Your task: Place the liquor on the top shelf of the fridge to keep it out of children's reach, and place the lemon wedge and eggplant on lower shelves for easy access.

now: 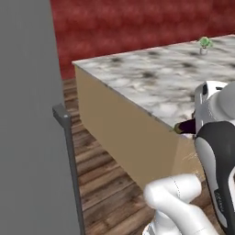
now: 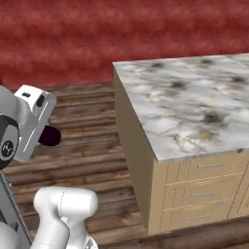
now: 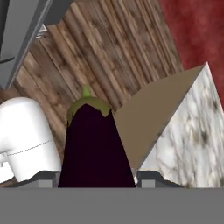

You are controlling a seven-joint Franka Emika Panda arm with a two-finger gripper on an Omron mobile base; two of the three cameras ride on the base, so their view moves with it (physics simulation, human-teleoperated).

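One eggplant (image 3: 94, 146) clamped in pincer (image 3: 97, 178); no writing legible anywhere.

No readable text, label or sign anywhere.

Marble-topped island counter (image 1: 151, 82), small potted plant (image 1: 204, 44) at far corner, wooden floor (image 2: 87, 146)

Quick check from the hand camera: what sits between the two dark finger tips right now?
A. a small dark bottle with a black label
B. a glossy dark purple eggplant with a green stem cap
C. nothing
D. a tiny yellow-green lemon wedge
B: in the hand view the glossy dark purple eggplant, green cap pointing away, fills the gap between the gripper finger tips, above the brown wooden floor.
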